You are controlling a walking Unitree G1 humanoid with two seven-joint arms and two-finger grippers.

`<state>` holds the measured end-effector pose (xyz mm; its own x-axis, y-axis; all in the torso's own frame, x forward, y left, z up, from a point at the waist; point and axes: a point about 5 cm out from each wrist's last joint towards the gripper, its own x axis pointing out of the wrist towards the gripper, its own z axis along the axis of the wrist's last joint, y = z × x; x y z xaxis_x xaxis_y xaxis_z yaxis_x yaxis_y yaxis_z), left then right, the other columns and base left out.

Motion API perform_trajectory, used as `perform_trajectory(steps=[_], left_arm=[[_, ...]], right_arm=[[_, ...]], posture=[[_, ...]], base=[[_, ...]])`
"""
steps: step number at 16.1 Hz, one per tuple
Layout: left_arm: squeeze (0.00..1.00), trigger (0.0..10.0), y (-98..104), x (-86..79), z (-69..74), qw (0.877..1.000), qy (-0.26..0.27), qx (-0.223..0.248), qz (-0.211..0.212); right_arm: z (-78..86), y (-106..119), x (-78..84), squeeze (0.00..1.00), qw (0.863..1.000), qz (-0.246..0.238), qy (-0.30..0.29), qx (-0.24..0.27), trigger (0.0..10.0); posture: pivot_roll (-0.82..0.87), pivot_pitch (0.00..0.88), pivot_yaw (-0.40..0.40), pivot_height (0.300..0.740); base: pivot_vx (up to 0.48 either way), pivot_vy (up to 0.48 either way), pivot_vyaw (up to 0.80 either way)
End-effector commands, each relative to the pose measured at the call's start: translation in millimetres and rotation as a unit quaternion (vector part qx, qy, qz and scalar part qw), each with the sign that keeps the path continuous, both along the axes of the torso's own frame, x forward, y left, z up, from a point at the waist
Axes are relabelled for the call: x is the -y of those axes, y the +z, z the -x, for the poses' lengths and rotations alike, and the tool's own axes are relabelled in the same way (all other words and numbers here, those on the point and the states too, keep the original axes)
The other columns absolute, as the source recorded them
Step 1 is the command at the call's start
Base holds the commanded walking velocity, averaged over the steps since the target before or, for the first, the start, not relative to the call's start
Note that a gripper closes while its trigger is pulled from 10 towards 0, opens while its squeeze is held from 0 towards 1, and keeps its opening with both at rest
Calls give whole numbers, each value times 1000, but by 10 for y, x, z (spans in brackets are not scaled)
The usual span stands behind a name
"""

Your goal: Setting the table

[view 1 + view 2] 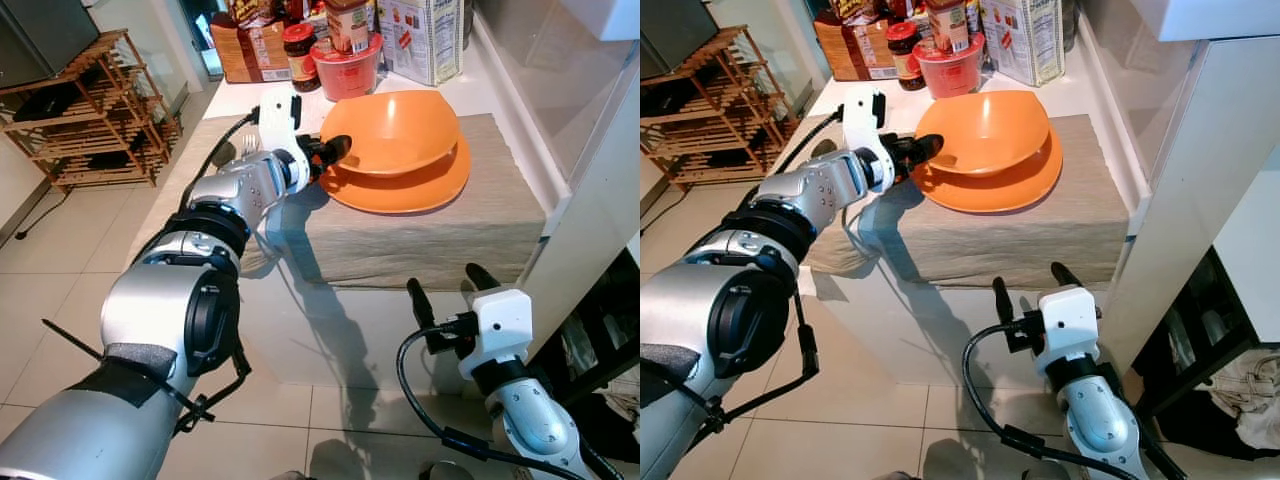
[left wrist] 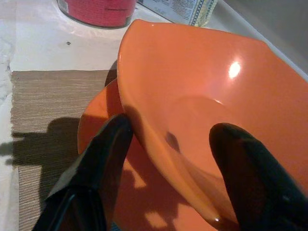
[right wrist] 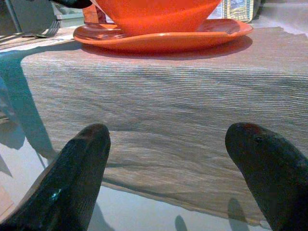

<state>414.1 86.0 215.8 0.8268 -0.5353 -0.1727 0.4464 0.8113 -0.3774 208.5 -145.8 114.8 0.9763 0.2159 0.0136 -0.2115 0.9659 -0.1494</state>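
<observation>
My left gripper [image 1: 332, 152] reaches out over the beige placemat [image 1: 480, 235] and straddles the near rim of the orange bowl [image 1: 395, 130], one finger [image 2: 103, 159] outside the wall and the other inside. I cannot tell whether the fingers press the rim or only bracket it. The bowl sits tilted on the orange plate [image 1: 420, 190], which lies flat on the placemat just beyond my fingertips. Past the bowl, further from that gripper, stand a red tub [image 1: 345, 70], jars [image 1: 298, 55] and a carton [image 1: 420, 38] on the white counter [image 1: 240, 100]. My right gripper [image 1: 448, 283] hangs low in front of the counter edge, fingers spread wide apart and holding nothing, pointing at the placemat's hanging front edge, well below the plate.
</observation>
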Motion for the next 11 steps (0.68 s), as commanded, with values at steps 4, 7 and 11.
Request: perform_trajectory(steps=[4, 7, 11], left_arm=[[0, 0, 29, -2, -3, 1000, -9, -6, -24], [0, 0, 42, 9, 2, 999, -26, 0, -39], [0, 0, 51, 1, 0, 998, -29, 5, -57]], right_arm=[[14, -17, -42, 0, 1000, -3, 6, -8, 10000], [19, -26, -45, 0, 1000, -3, 7, -9, 10000], [23, -40, -48, 0, 1000, -2, 9, -11, 10000]], posture=[[-208, 70, 206, 740], [-207, 66, 205, 740], [-204, 58, 203, 740]], base=[[0, 0, 0], [0, 0, 0], [0, 0, 0]])
